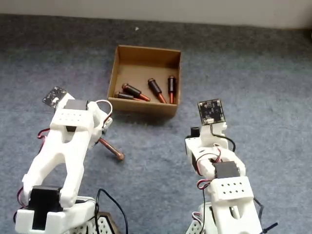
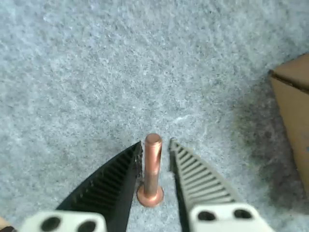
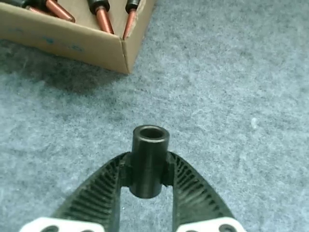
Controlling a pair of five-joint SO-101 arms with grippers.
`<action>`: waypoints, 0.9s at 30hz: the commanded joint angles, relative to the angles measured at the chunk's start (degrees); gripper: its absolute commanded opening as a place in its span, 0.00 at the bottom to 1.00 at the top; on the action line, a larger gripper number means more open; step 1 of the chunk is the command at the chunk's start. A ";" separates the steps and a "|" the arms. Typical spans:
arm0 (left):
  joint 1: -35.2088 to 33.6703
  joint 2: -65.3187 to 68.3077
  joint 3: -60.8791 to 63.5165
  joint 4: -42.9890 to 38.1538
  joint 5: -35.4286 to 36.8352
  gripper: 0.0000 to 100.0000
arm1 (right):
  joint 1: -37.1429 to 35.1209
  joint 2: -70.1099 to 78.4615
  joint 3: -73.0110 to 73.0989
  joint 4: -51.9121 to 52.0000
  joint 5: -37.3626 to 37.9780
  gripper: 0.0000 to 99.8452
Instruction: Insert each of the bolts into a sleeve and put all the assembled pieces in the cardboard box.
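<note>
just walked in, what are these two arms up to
The left gripper is opening around a copper bolt's shaft, and the right gripper is clamped on a black sleeve with its open end facing up toward the wrist camera. The two pieces are apart, so this bolt is not yet in the sleeve. Four assembled pieces already lie in the cardboard box, which sits on the grey carpet beyond the arms.
</note>
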 commanded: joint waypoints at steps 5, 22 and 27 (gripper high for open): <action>-0.40 -1.01 -0.66 0.44 0.18 0.31 | 0.66 -1.45 -0.40 -1.27 0.62 0.01; 0.13 -0.57 -21.14 24.79 -45.45 0.04 | 0.66 -1.45 -0.40 -1.27 0.70 0.01; 0.57 -0.57 -21.14 24.44 -72.53 0.01 | 0.66 -1.45 -0.40 -1.27 0.70 0.01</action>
